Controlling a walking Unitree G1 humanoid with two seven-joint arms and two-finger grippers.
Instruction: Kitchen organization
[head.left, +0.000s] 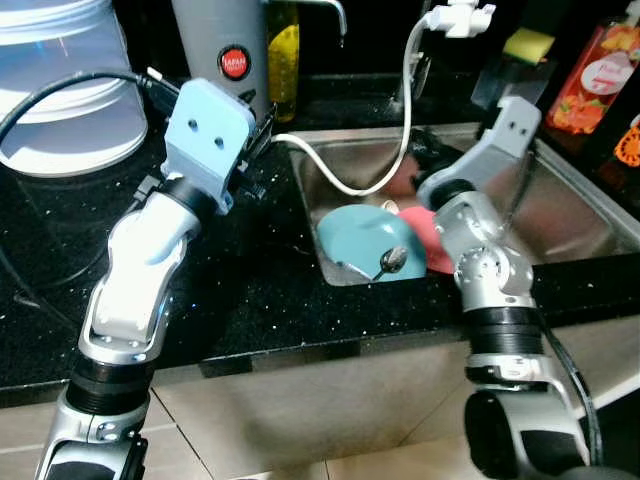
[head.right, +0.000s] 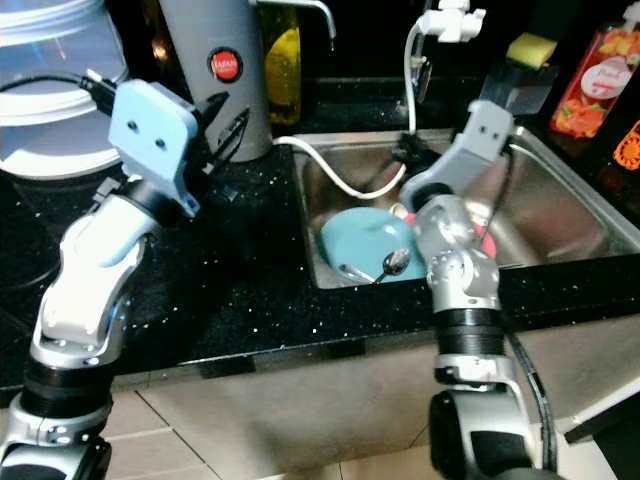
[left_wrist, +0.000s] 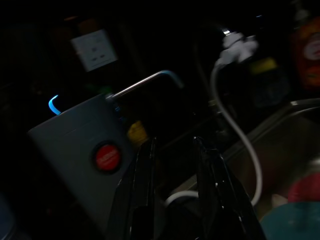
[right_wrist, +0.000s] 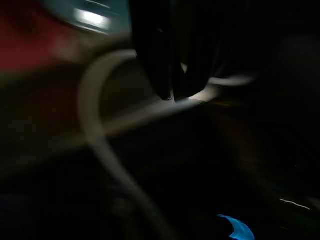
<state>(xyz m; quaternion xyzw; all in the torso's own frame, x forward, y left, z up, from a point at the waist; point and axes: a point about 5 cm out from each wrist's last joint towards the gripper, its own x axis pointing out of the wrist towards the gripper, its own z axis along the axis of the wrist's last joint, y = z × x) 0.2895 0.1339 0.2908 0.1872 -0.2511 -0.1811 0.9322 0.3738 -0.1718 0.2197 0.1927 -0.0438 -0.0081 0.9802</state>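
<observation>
A steel sink (head.left: 570, 215) is set in the black counter (head.left: 250, 290). In it lie a teal plate (head.left: 365, 235), a pink plate (head.left: 432, 240) and a spoon (head.left: 392, 260) resting on the teal plate's edge. My left gripper (left_wrist: 174, 142) hovers above the counter, pointing at a silver appliance (head.left: 215, 35) with a red badge; it is open with nothing between its fingers (left_wrist: 145, 190). My right gripper (right_wrist: 173, 95) hovers above the back of the sink near a white hose (head.left: 405, 100), and its fingers look pressed together in the blurred right wrist view.
A large clear container (head.left: 65, 90) stands at the back left. A yellow bottle (head.left: 283, 55) sits beside the appliance. A yellow sponge (head.left: 528, 45) and a red bottle (head.left: 598, 80) are behind the sink. A black cable (head.left: 60, 85) arcs over the counter.
</observation>
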